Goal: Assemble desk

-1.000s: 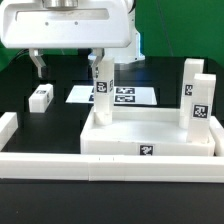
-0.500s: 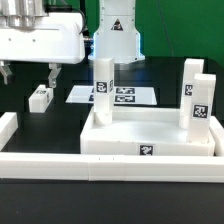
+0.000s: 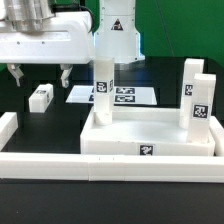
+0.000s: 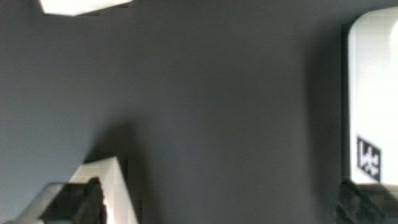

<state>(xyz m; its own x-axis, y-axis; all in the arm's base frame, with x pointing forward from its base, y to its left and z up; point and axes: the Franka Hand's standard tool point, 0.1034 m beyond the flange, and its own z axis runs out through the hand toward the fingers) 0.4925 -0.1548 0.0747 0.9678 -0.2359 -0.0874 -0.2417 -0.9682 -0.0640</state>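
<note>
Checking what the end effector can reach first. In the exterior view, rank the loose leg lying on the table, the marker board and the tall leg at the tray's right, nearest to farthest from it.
From the end effector:
1. Loose leg, lying just below it, on the exterior view's left.
2. Marker board, flat on the table mid-scene.
3. Tall leg, upright on the desk tray, far on the exterior view's right.

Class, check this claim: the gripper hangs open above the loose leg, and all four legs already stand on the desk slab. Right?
Not four. The exterior view shows three legs standing on the slab; the loose leg lies on the table. The gripper does hang open above it.
</note>
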